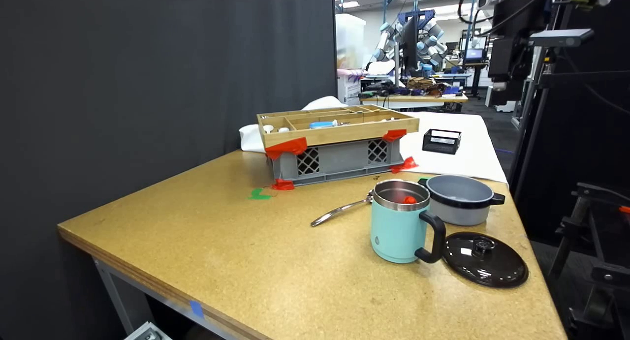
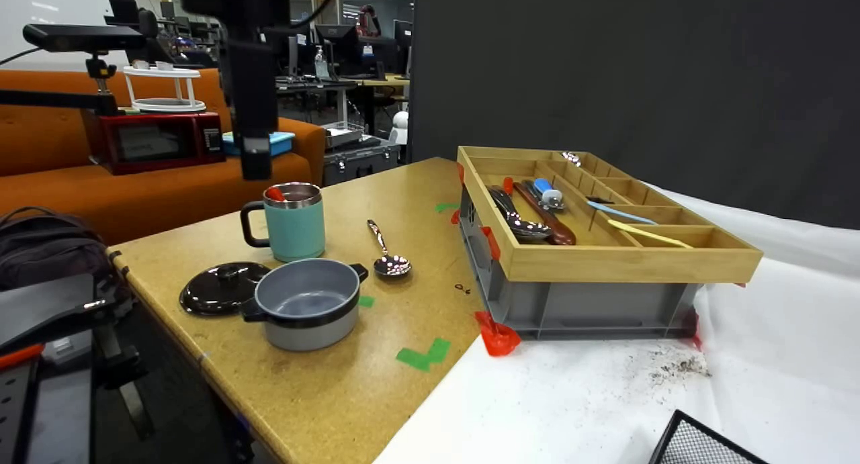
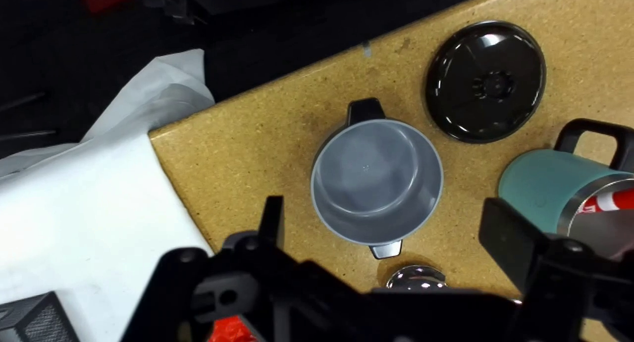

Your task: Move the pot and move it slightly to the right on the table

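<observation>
The pot is squat and grey with a dark band under its rim and two short black handles. It stands upright, uncovered and empty, on the tan table (image 1: 236,261). The pot shows in both exterior views (image 1: 460,213) (image 2: 309,330) and in the middle of the wrist view (image 3: 366,169). My gripper (image 3: 381,207) is open, with its fingers wide apart and nothing between them. In both exterior views the gripper (image 1: 504,96) (image 2: 256,168) hangs well above the tabletop, apart from the pot. In the wrist view the pot appears between and beyond the fingertips.
A mint-green mug (image 1: 393,234) and a black lid (image 1: 485,261) stand close beside the pot. A metal spoon (image 2: 391,266) lies near one pot handle. A wooden tray (image 2: 631,270) sits on a grey crate (image 2: 605,309). The table edge (image 3: 297,75) runs near the pot.
</observation>
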Controlling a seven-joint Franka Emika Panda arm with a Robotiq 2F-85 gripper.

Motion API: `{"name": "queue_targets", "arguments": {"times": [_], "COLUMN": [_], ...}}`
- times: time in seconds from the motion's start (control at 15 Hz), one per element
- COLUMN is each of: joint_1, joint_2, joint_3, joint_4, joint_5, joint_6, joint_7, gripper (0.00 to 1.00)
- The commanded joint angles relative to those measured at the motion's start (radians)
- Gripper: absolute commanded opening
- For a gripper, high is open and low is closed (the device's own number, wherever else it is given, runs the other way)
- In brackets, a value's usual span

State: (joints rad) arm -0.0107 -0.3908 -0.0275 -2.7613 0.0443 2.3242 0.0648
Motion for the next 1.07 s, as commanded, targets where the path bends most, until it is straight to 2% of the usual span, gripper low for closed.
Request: {"name": "queue_targets", "arguments": {"times": [0.0,0.33,0.53,0.73,1.0], "joint_1": [0.016,0.016,0.011,-0.010,-0.045], "joint_2": [0.161,0.341,0.439,0.528,0.638], "joint_3": [-0.041,-0.064,-0.042,-0.006,0.039], "joint_4": [0.030,0.048,0.064,0.075,0.096], "joint_5": [0.099,0.229,0.323,0.354,0.325], "joint_6": [0.136,0.292,0.363,0.448,0.543], "joint_7": [-0.079,-0.197,-0.284,-0.317,-0.304], "gripper": [1.00,1.00,1.00,1.00,1.00]}}
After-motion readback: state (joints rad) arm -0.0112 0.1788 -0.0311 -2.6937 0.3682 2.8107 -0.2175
